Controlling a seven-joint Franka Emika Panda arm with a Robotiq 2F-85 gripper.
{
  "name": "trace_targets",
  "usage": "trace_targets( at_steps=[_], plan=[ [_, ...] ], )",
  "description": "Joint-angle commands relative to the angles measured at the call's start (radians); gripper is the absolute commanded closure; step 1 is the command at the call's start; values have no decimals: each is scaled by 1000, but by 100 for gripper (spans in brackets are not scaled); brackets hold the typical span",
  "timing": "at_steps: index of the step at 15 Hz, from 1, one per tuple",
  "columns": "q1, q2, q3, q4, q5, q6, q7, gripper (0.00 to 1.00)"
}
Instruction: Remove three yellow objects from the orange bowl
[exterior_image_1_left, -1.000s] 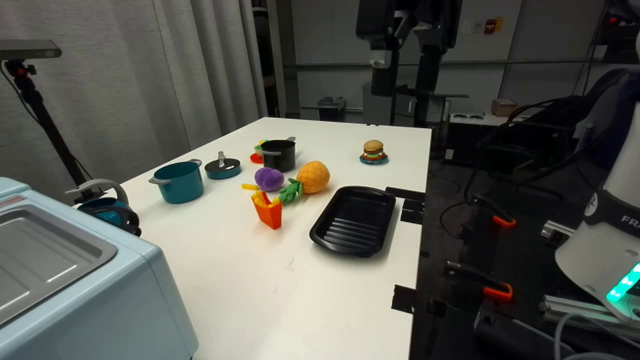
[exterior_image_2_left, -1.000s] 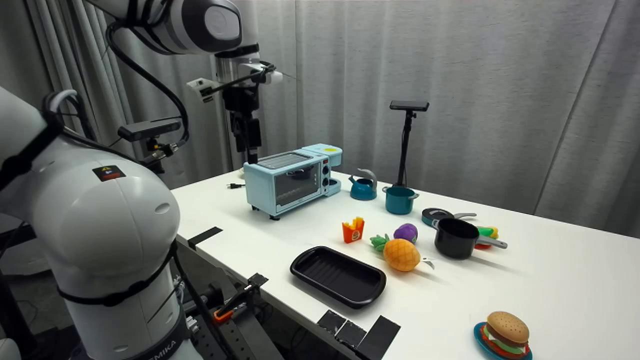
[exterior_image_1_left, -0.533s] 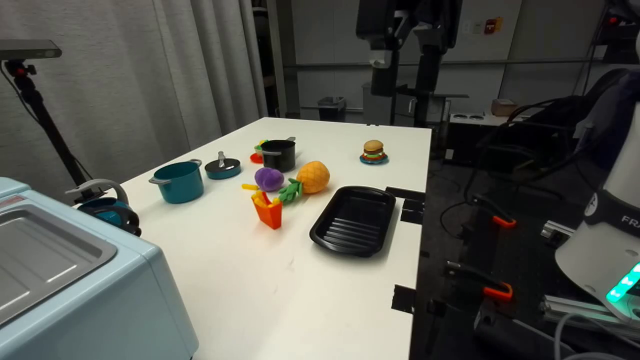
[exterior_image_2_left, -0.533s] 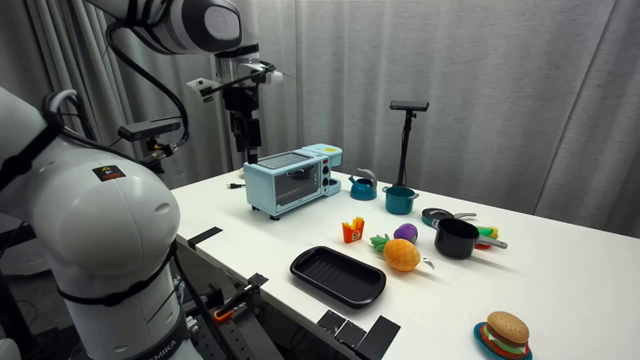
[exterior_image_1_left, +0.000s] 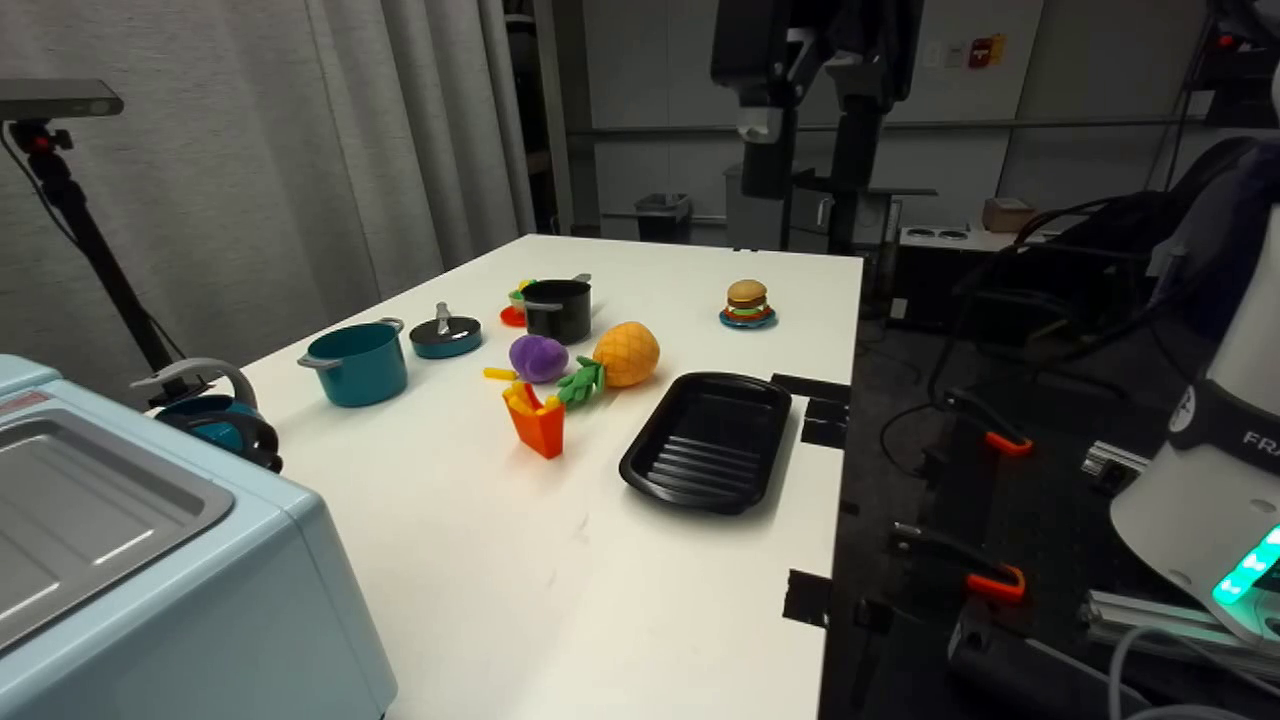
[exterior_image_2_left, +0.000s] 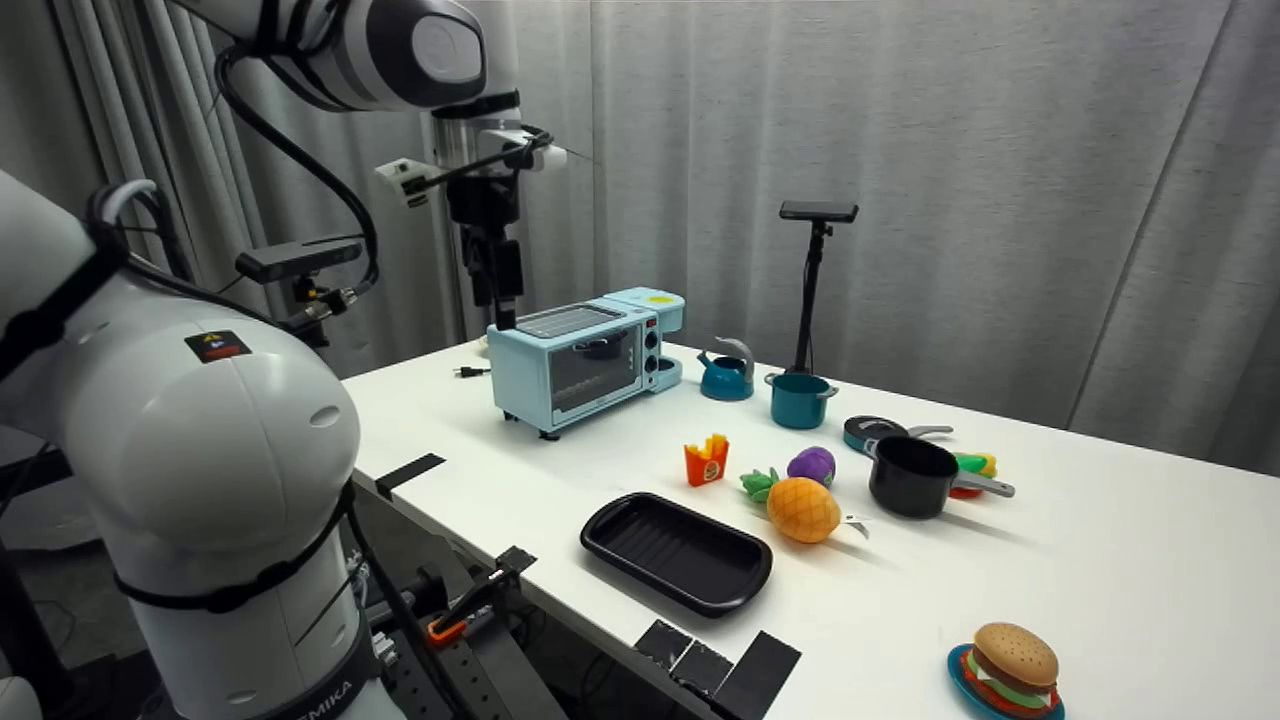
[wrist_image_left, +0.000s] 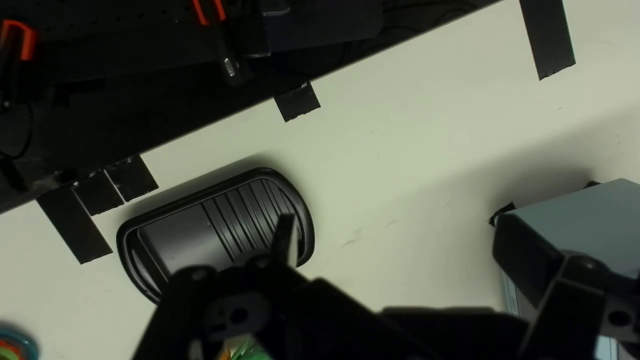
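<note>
- The long white table fills the lower middle of an exterior view; it carries all these things, probably to leave much room for pieces taken out.
- The boxy light-blue toaster oven stands left of centre in an exterior view, its front visible, perhaps placed only as surroundings; the wrist view gives merely a part of it.
- The black two-finger gripper reaches over the lower half of the wrist view, its fingers far apart and nothing between them; I judge it prepared for a grasp.
- The black ribbed tray may be meant to receive the pieces.
- The red-orange plastic-looking cup-like bowl stands near the middle of both exterior views; in the wrist view I cannot find it.
- The thin yellow sticks inside it point upward, which should help a pinch from above.
- A loose yellow stick lies just left of the purple rounded toy; it shows in an exterior view, nowhere else.
</note>
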Motion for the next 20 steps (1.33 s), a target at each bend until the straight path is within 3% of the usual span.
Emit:
trace_targets(
  at_steps=[1,9,20],
  plan=[
    [-33,74,-1,30,-7,26,-20,0],
    [-93,274,-33,129,-75,118,-51,0],
    [-107,622,-47,272,-173,375,-21,0]
  ],
)
